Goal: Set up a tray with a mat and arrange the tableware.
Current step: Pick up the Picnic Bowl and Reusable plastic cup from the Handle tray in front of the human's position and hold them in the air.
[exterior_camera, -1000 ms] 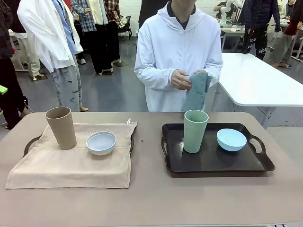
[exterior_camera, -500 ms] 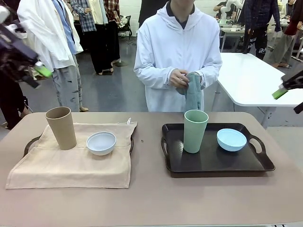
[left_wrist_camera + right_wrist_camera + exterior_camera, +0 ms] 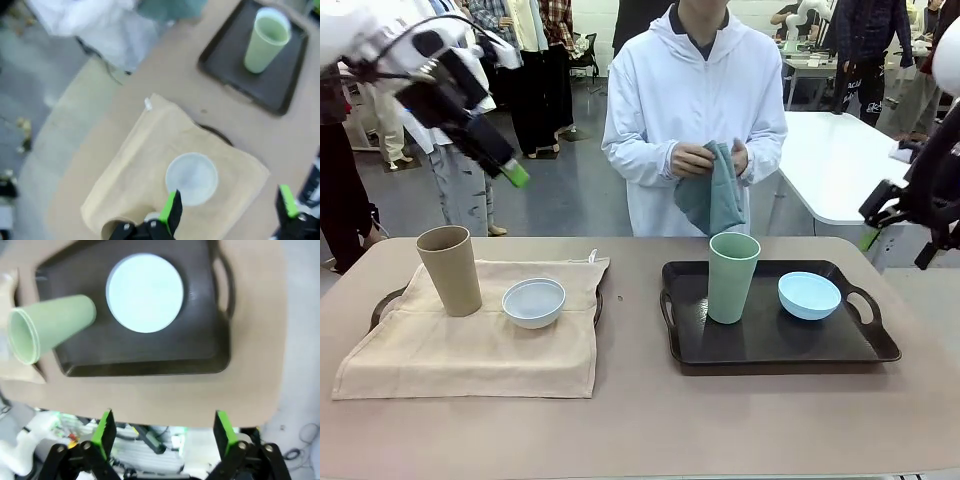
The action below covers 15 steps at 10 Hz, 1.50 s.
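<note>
Presently one half of the setup reads as complete. The left tray (image 3: 382, 298), near the left edge of the tabletop (image 3: 640, 410), is covered by a beige mat (image 3: 470, 350); the tan cup (image 3: 450, 270) stands on the mat's far left part, with the white bowl (image 3: 533, 301) to its right and apart from it. The right tray (image 3: 760, 345), toward the right edge, has no mat: the pale green cup (image 3: 733, 277) and the light blue bowl (image 3: 809, 295) sit directly on its dark floor, not touching. A person at the far edge holds a grey-green cloth (image 3: 712, 195) in both hands, probably the second mat. Work remaining, as judged: lift cup and bowl off, lay the cloth, replace both. The left gripper (image 3: 230, 207) hangs high over the near part of the left tray, jaws spread, holding nothing. The right gripper (image 3: 164, 432) hovers high by the near edge at the right, likewise released and empty. A bare strip between the trays and a broad band along the near edge give set-down room. The raised tray rim and side handles require clearance, and the tall cup would probably tip if knocked.
</note>
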Motion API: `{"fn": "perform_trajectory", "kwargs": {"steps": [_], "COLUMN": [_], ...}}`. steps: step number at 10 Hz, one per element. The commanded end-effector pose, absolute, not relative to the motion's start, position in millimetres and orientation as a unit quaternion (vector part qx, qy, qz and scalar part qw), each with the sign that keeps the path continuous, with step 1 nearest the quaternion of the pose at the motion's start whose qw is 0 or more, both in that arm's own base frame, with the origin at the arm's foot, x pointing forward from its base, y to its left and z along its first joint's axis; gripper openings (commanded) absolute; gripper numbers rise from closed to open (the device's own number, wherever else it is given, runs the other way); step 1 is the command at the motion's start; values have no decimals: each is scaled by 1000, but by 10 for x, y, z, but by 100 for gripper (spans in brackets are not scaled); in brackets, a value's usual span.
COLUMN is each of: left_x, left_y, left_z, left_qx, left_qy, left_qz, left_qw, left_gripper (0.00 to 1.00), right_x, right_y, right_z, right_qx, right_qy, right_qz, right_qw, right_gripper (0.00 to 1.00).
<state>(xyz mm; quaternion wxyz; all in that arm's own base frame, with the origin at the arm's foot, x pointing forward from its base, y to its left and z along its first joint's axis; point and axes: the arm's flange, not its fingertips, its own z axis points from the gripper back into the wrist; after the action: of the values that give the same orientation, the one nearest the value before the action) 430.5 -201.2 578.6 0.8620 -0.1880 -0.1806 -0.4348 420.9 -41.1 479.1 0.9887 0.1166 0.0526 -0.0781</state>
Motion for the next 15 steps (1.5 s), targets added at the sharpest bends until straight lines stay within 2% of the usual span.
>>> {"fn": "perform_trajectory", "kwargs": {"steps": [1,3,6,8,14,15], "left_x": [4314,4242,4232,4327,4264,4407], "left_y": [-2260,-2662,-3134,-3093,-3162,-3259], "left_z": [5584,5397,5141,5055,5074,5029], "left_qx": [-174,-153,-114,-146,-133,-152], "left_qy": [-173,-156,-183,-166,-175,-232], "left_qz": [-492,-530,-542,-531,-546,-569], "left_qw": [835,820,812,818,809,774], "left_gripper": [100,100,100,100,100,100], "right_x": [4378,4478,4542,4568,4576,4580], "right_y": [-383,-271,-183,-319,-211,-235], "right_z": [4451,4134,3819,3799,3816,3808], "right_qx": [68,56,62,76,65,66], "right_qy": [82,84,87,89,93,93], "right_qz": [-96,-81,-74,-68,-68,-69], "right_qw": [990,992,992,991,991,991], "right_gripper": [100,100,100,100,100,100]}}
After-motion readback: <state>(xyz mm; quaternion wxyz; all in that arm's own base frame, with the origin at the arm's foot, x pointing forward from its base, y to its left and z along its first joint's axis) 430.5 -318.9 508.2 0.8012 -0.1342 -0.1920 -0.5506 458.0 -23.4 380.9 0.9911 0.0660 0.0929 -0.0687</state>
